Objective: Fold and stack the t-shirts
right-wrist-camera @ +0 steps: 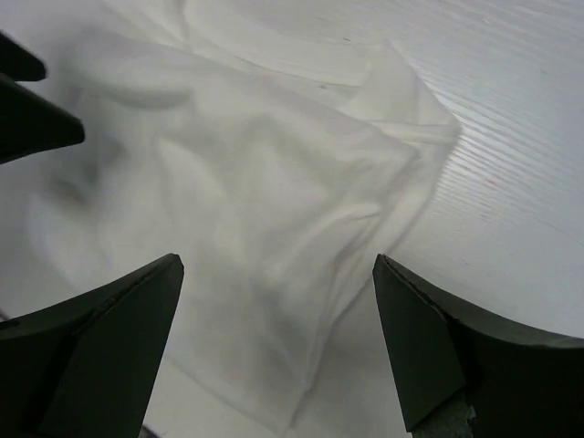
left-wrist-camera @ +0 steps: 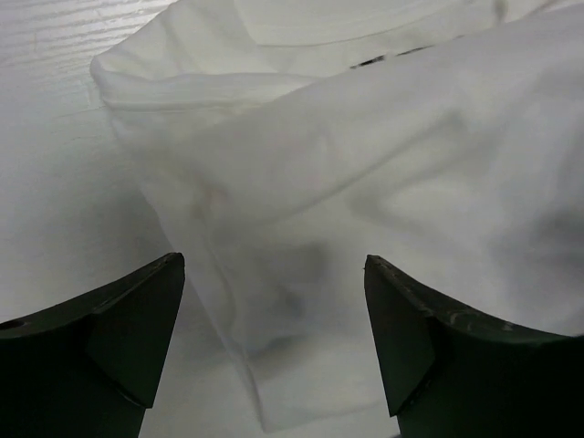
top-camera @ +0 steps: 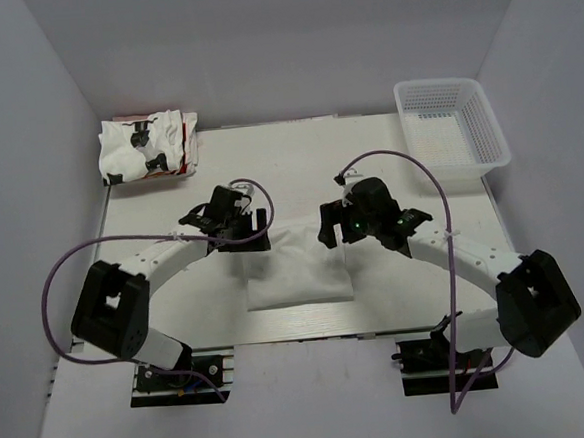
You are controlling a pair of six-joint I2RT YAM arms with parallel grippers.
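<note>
Left tool [top-camera: 255, 227] and right tool [top-camera: 331, 226] over far corners of t-shirt [top-camera: 298, 274]

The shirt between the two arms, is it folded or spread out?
Folded, at least partly: the t-shirt lies as a compact rectangle, with layers overlapping in the left wrist view.

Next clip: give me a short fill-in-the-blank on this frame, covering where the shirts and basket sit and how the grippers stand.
1. The white mesh basket sits at the far ____ corner of the table.
2. The pile of printed t-shirts lies at the far ____ corner.
3. The left gripper and right gripper are both ____, one at each side of the plain folded t-shirt.

Missing words: right; left; open.
</note>
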